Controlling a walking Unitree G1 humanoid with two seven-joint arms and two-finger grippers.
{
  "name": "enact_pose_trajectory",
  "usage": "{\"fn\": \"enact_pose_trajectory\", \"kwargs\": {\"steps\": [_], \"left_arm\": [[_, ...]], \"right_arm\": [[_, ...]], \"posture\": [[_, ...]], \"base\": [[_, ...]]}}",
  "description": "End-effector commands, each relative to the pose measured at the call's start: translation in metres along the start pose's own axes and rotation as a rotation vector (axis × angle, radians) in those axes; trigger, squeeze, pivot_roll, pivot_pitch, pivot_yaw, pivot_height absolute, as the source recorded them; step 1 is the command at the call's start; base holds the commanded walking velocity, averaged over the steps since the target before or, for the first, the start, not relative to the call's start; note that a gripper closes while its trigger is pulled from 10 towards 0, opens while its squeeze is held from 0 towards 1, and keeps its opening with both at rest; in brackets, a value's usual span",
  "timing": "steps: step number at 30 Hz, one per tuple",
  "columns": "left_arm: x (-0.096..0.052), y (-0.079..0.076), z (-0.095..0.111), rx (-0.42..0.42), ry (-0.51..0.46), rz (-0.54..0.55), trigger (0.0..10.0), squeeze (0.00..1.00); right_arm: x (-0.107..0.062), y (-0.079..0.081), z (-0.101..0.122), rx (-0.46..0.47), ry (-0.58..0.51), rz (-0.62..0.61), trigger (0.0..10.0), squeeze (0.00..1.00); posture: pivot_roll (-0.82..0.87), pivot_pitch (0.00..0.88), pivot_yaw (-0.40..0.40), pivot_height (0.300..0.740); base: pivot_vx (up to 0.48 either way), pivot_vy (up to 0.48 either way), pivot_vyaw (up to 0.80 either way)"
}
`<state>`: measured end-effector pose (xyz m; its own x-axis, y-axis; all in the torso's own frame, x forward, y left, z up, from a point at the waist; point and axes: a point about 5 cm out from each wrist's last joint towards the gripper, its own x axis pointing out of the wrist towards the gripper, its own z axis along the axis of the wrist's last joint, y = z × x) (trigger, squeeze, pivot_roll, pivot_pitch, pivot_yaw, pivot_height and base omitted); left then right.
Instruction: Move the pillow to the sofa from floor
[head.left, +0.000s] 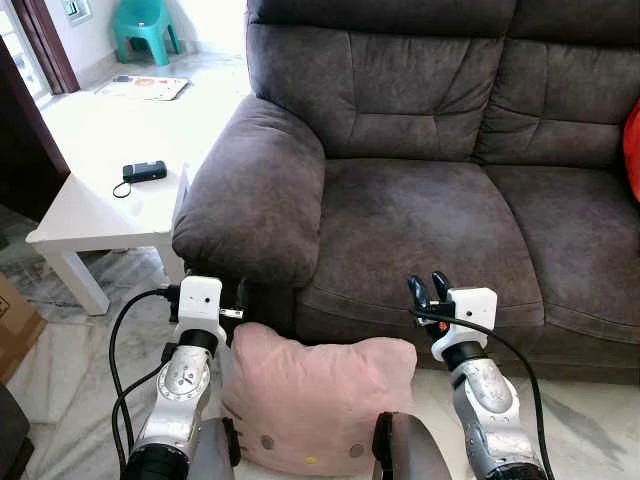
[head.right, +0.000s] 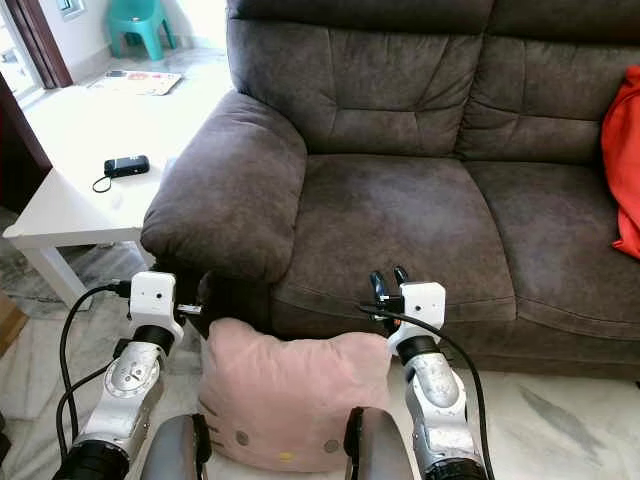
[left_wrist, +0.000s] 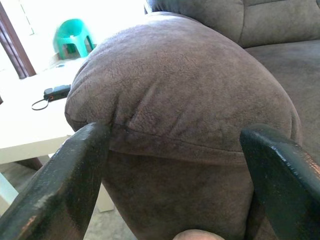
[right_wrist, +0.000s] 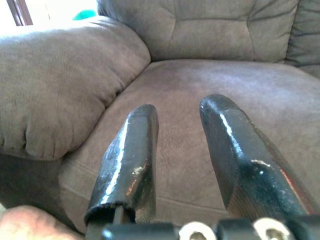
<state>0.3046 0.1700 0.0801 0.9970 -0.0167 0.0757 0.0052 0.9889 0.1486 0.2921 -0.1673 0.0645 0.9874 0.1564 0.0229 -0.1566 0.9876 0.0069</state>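
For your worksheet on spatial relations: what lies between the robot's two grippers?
The pink pillow lies between the left gripper and right gripper, seen in both eye views.

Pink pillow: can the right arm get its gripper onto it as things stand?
Probably yes. The pink pillow stands against the sofa front between both arms, and the right gripper, fingers slightly apart, hovers just beside its upper corner with nothing between them. It points at the seat, so it must turn inward.
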Motion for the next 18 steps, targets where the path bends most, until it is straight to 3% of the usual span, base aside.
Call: {"fn": "enact_pose_trajectory", "kwargs": {"steps": [1,7,11,18], "left_arm": [[0.000,0.000,-0.004,-0.011,0.028,0.002,10.0,0.00],[0.000,0.000,-0.004,-0.012,0.032,0.003,10.0,0.00],[0.000,0.000,-0.005,-0.013,0.038,0.003,10.0,0.00],[-0.001,0.002,-0.021,-0.167,0.158,0.022,10.0,0.00]], "right_arm": [[0.002,0.001,0.005,-0.005,-0.020,0.006,10.0,0.00],[0.002,0.001,0.006,-0.013,-0.027,0.018,10.0,0.00],[0.001,0.001,0.006,-0.015,-0.030,0.016,10.0,0.00],[0.001,0.000,0.008,-0.022,-0.037,0.016,10.0,0.00]], "posture": [[0.05,0.000,-0.057,0.521],[0.05,0.000,-0.059,0.481],[0.05,0.000,-0.060,0.481],[0.04,0.000,-0.063,0.481]], "base": [[0.000,0.000,0.00],[0.000,0.000,0.00],[0.000,0.000,0.00],[0.000,0.000,0.00]]}}
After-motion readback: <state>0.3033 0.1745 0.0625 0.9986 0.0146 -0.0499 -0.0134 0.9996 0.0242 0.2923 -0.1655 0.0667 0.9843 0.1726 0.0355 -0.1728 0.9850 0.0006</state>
